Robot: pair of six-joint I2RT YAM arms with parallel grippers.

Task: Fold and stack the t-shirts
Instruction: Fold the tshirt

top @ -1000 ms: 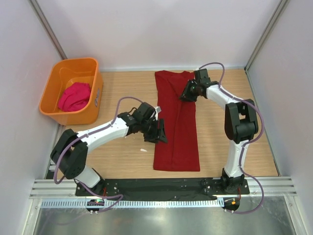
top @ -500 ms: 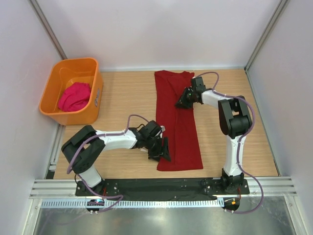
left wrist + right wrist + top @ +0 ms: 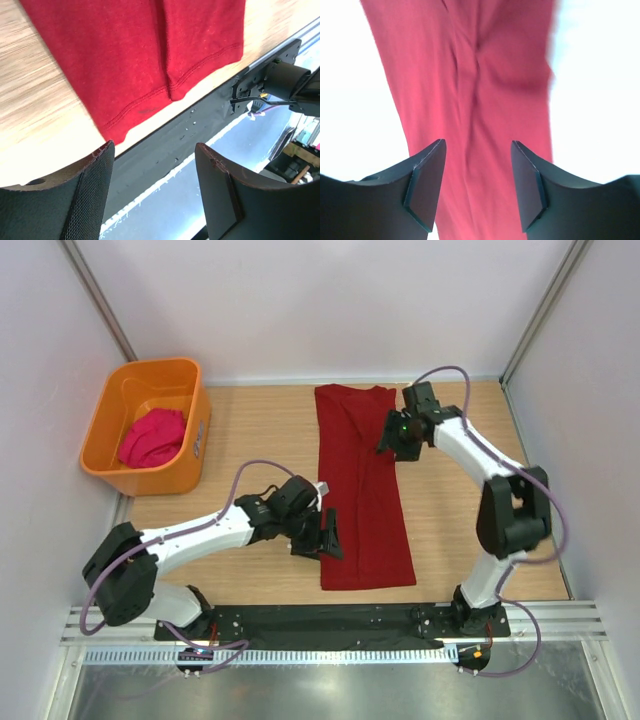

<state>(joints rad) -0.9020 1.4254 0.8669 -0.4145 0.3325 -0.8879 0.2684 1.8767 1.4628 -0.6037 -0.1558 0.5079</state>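
The red t-shirt (image 3: 360, 490) lies in a long strip on the counter (image 3: 260, 430). The left gripper (image 3: 325, 537), beside its near left edge, and the right gripper (image 3: 390, 443), over its far end, are both open and hold nothing. The shirt looks soft and floppy, so pinch the corners. The pink t-shirt (image 3: 152, 437) sits in the orange tub (image 3: 120, 375), well left of the red one.

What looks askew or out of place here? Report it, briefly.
The red t-shirt, folded into a long strip, lies slightly slanted, its near end further right than its far end. The pink t-shirt sits crumpled in the orange tub, not yet folded. Nothing looks spilled or damaged.
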